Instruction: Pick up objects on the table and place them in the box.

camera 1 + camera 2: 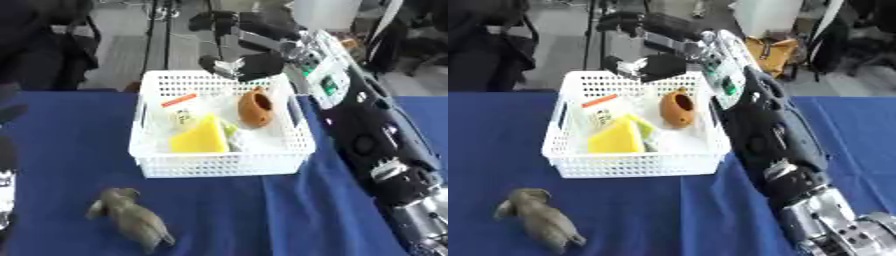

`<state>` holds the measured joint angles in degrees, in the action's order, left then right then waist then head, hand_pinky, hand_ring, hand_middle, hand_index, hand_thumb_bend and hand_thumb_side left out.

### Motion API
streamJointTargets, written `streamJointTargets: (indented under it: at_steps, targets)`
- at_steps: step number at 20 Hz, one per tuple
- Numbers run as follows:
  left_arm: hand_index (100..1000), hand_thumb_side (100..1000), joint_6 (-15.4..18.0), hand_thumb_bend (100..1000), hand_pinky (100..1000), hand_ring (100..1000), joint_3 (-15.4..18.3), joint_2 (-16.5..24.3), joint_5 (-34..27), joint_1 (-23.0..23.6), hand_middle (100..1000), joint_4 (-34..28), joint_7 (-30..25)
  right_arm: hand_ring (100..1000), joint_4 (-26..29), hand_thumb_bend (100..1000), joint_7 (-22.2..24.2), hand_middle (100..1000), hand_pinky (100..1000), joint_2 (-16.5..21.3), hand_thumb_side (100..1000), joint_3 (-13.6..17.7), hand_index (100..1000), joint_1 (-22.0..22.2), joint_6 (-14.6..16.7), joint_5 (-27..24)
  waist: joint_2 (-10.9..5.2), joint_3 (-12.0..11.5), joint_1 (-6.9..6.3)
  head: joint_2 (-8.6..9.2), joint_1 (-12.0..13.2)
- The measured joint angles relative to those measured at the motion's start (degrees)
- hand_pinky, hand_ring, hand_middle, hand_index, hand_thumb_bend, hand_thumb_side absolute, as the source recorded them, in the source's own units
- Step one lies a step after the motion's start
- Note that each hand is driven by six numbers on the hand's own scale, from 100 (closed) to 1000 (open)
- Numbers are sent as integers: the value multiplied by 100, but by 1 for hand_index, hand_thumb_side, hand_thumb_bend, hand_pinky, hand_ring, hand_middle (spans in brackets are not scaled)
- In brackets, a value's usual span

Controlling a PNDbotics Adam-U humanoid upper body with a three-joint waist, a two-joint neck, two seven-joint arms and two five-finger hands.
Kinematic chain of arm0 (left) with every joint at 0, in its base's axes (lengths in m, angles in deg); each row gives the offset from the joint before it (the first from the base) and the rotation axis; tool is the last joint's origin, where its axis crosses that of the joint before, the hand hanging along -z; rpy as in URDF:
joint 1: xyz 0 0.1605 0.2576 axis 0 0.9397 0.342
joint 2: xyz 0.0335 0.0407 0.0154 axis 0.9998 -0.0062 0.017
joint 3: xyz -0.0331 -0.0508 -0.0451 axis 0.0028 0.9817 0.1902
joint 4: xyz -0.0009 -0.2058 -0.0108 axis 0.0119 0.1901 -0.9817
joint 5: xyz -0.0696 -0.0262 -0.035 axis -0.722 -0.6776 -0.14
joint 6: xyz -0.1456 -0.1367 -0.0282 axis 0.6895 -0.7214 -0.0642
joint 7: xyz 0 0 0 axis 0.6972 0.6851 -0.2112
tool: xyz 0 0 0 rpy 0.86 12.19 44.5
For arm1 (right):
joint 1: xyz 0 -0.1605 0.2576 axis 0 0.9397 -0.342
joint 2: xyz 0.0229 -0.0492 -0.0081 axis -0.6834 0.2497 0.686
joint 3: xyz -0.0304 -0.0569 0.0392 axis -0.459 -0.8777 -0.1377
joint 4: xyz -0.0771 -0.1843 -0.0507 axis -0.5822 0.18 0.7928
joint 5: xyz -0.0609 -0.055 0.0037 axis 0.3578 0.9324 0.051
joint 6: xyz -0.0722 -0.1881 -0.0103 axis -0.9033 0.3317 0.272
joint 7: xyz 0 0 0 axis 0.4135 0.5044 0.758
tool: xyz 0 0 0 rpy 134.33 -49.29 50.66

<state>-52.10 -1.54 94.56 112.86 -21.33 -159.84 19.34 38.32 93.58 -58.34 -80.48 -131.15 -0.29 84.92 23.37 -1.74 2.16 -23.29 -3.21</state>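
A blue-clothed worktop (70, 165) carries a white perforated box (219, 162) toward its far side; nearer, to the left, a grey-brown animal figure (131, 219) lies apart — on bare cloth.

Setting: we log this as a robotics lab or test room. Evidence: a table under a blue cloth (52, 150), bare grey floor (122, 55) beyond its far edge, dark equipment stands (157, 30) and a yellow bag (770, 52) at far right.
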Motion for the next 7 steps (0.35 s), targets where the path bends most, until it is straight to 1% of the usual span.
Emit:
streamJointTargets:
  at_steps: [4,5,6,7]
  targets:
    - [906,889,-10,100,827,903,3,0,0,20,969,0,9,931,179,275,52,1000,821,29,947,25,1000,-12,-52,-214,-22,31,-32,-34,9]
    - [906,886,-14,100,827,903,4,0,0,20,968,0,12,902,259,274,55,970,798,51,956,44,1000,-12,-55,-301,-40,43,-40,-35,21]
    - [906,886,-18,100,827,903,8,0,0,22,968,0,16,898,374,271,42,962,795,89,958,62,1000,-10,-54,-416,-63,62,-47,-37,38]
    - [906,884,-22,100,828,902,16,0,2,23,968,0,21,853,523,270,-7,891,765,144,963,80,1000,5,-70,-540,-86,74,-53,-39,58]
